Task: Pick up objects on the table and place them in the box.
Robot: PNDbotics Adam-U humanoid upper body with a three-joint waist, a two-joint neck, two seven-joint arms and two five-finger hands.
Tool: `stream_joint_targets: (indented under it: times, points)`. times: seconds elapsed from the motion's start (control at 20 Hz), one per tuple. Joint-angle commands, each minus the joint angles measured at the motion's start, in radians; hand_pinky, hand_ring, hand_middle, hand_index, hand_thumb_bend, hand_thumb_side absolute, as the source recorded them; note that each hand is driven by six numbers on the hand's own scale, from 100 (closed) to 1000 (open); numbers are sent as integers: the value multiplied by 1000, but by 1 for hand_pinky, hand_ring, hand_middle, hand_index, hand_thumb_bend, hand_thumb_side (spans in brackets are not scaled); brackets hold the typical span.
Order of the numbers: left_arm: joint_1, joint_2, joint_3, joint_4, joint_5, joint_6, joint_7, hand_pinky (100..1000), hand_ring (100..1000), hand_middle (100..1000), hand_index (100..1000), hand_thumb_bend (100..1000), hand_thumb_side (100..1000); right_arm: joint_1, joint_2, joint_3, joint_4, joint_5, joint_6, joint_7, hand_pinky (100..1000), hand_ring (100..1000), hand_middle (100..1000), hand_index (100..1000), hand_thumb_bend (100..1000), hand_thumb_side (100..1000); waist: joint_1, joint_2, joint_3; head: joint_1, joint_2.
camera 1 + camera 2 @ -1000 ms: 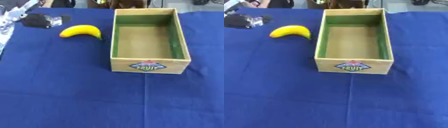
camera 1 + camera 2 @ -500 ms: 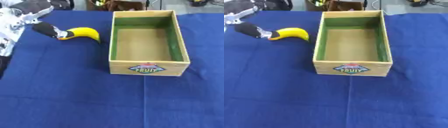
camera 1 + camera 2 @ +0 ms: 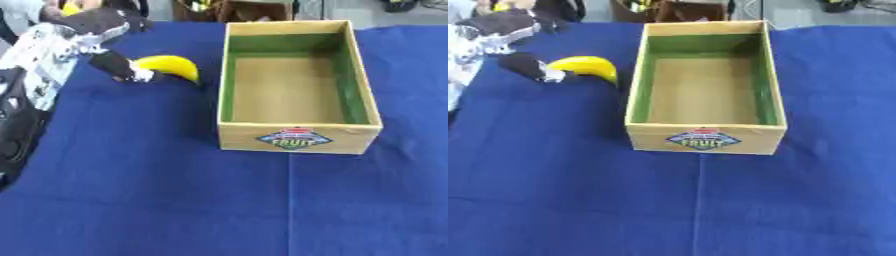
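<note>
Banana (image 3: pixel 168 66), yellow, one item: lies on the blue tablecloth (image 3: pixel 175 200) just left of the box (image 3: pixel 297 137), near its far left corner, outside it. Box: wooden, open-topped, green inner walls, a fruit label on the near wall; interior bare, nothing placed in it so far as either view shows. Left hand (image 3: pixel 118 70): black, entering from the upper left on a silver and black arm; its fingers (image 3: pixel 527 67) reach down to the banana's left end and appear to touch or overlap it, but they have not closed round the fruit. Right hand: not visible in either view. Progress, as a judgement: the task is at its start; no object is in the box, the banana is not lifted, and the grasp, the carry over the box wall and the release all remain. No other loose object shows on the cloth. Change from a second ago: the hand then lay well to the left of the banana, clear of it; half a second ago it had reached the fruit's left end, and now it sits against that end, with the banana in much the same place beside the box.
</note>
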Motion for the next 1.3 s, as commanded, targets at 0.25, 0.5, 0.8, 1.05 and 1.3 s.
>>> stream_joint_targets:
  times: [0.25, 0.5, 0.8, 1.05, 1.3]
  points:
    - [-36, 3, 9, 23, -33, -12, -10, 697, 802, 780, 938, 483, 600, -11, -21, -4, -19, 4, 0, 4, 827, 752, 769, 952, 100, 1000, 2, -15, -5, 17, -17]
    - [-49, -8, 21, 47, -60, 3, 5, 693, 794, 781, 929, 377, 566, -14, -20, -1, -19, 3, 0, 7, 827, 752, 767, 952, 100, 1000, 3, -10, -9, 26, -23]
    - [-59, -15, 34, 75, -91, 10, 32, 691, 793, 783, 929, 335, 557, -14, -19, -1, -19, 3, 0, 7, 827, 752, 767, 952, 100, 1000, 3, -6, -11, 32, -26]
    - [-61, -17, 34, 91, -83, 0, 21, 680, 793, 808, 933, 249, 516, -14, -17, -3, -19, 4, 1, 4, 827, 751, 767, 952, 100, 1000, 6, 4, -14, 37, -29]
    - [-75, -24, 46, 111, -96, 11, 7, 683, 799, 820, 934, 198, 492, -18, -12, -1, -19, 4, 1, 6, 827, 751, 767, 953, 100, 1000, 9, 14, -21, 44, -36]
